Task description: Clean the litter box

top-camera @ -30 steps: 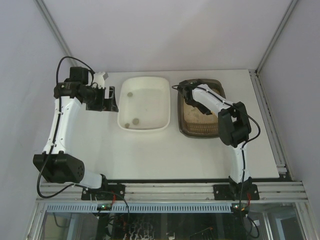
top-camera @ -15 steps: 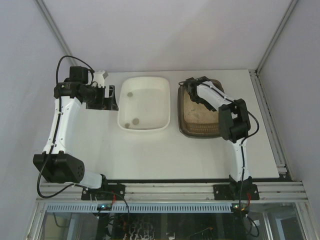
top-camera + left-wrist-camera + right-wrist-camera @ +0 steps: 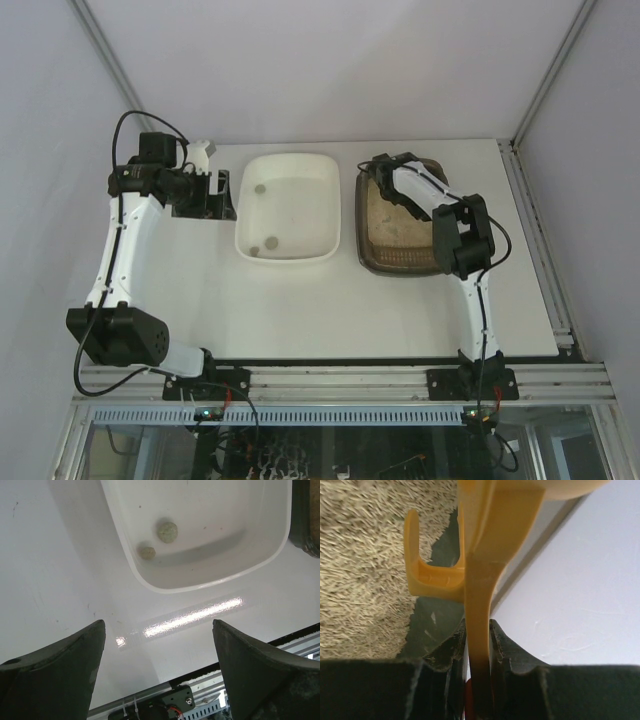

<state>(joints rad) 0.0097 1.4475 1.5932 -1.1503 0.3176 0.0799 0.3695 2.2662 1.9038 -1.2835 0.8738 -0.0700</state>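
The dark brown litter box [image 3: 398, 262] with beige litter [image 3: 395, 225] sits at the right of the table; its rim and litter [image 3: 360, 565] show in the right wrist view. My right gripper [image 3: 378, 172] is over the box's right side, shut on the handle of the yellow scoop [image 3: 480, 580]. The scoop is hidden in the top view. My left gripper [image 3: 222, 195] is open and empty, left of the white tub [image 3: 290, 205]. The tub [image 3: 210, 575] holds three small greyish clumps [image 3: 167, 531].
The white tub stands just left of the litter box, close beside it. The table's right edge and metal frame [image 3: 535, 240] run near the box. The arm bases and rail lie at the near edge [image 3: 340, 380].
My right gripper has moved only a little, over the box's right side. The left arm has not moved.
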